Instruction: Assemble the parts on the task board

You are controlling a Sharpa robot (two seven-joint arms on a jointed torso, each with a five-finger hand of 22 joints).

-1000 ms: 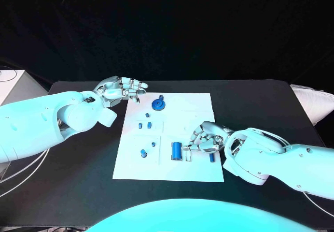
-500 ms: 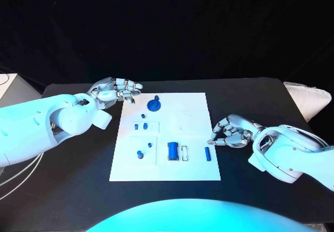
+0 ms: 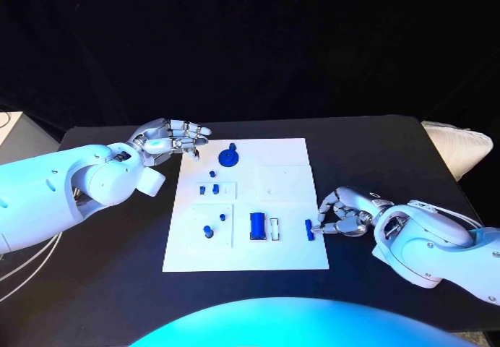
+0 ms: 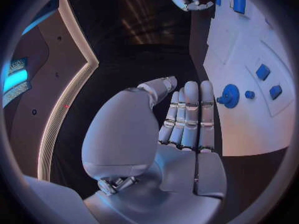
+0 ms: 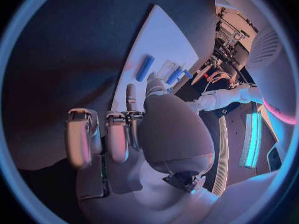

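Left hand (image 3: 172, 136) at far-left corner of white task board (image 3: 287, 249), fingers straight and together, holding nothing, off the board. Black desk (image 3: 125, 238), dark room behind. Blue parts on board: round piece (image 3: 230, 155) at far end, long bar (image 3: 256, 225) near middle, small bar (image 3: 309, 227) at right edge. Right hand (image 3: 344, 211) at board's right edge, fingers curled beside small bar; grip on it unclear.

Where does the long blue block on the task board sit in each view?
Head view: long blue block on the task board's near half, left of an empty slot.
Left wrist view: block at the board's far end.
Right wrist view: block on the board, beyond the fingers.
Shared landmark: the white task board.
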